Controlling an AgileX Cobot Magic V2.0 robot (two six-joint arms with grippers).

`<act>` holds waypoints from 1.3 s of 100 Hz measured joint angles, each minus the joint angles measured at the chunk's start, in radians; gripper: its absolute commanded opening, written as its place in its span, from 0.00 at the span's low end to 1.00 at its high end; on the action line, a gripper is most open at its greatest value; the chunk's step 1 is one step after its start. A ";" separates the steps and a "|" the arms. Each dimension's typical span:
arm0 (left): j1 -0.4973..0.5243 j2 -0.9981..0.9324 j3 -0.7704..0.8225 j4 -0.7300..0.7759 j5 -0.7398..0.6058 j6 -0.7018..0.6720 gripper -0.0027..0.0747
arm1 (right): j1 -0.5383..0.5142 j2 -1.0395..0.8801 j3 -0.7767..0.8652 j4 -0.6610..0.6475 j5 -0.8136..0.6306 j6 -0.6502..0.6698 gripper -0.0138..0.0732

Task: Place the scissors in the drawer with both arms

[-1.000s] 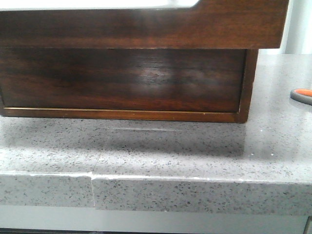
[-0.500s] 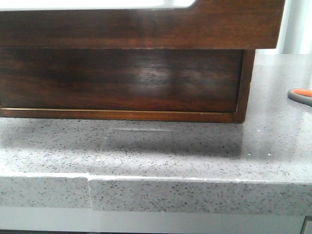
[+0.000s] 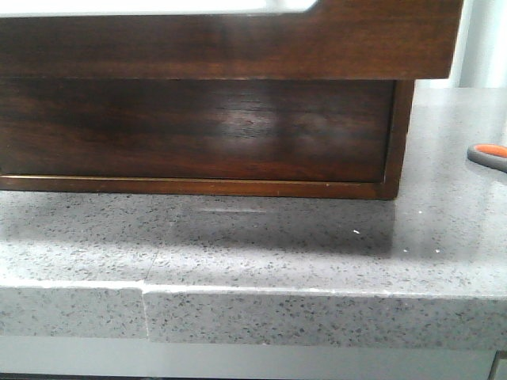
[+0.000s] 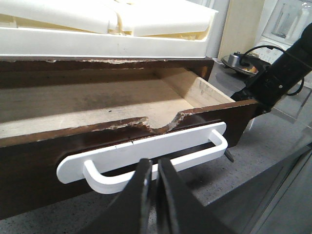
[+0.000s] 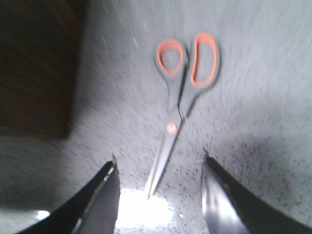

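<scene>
The drawer [image 3: 238,39] fills the top of the front view as a dark brown front. In the left wrist view the drawer [image 4: 29,165] stands pulled open, its bare wooden inside showing. My left gripper [image 4: 152,165] is shut on its white bar handle [image 4: 112,181]. The scissors [image 5: 183,92] lie flat on the grey counter, grey handles lined in orange; only a handle loop [image 3: 489,156] shows at the front view's right edge. My right gripper [image 5: 158,170] is open above them, with the blade tips between its fingers and not touching them.
The lower dark wood front [image 3: 198,131] sits under the drawer. The speckled counter's front edge [image 3: 317,293] runs across. A white tray [image 4: 122,29] rests on the cabinet. My right arm [image 4: 278,73] is beside the drawer's far corner; appliances [image 4: 287,19] stand behind.
The whole front view slid slightly left between a second ago and half a second ago. Since then nothing has visibly moved.
</scene>
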State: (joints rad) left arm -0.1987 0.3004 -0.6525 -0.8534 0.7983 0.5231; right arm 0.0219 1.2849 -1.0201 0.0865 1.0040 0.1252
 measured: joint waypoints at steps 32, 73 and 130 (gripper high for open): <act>0.000 -0.002 0.000 0.002 0.008 0.000 0.01 | 0.000 0.128 -0.002 -0.010 -0.116 0.023 0.54; 0.000 -0.002 0.000 -0.004 0.014 0.000 0.01 | 0.000 0.226 -0.002 -0.061 -0.175 0.059 0.54; 0.000 -0.002 0.000 -0.022 0.038 0.000 0.01 | 0.000 0.252 -0.013 -0.077 -0.235 0.066 0.08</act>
State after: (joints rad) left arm -0.1987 0.2980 -0.6525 -0.8756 0.8360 0.5231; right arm 0.0219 1.5368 -1.0328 0.0095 0.7686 0.1915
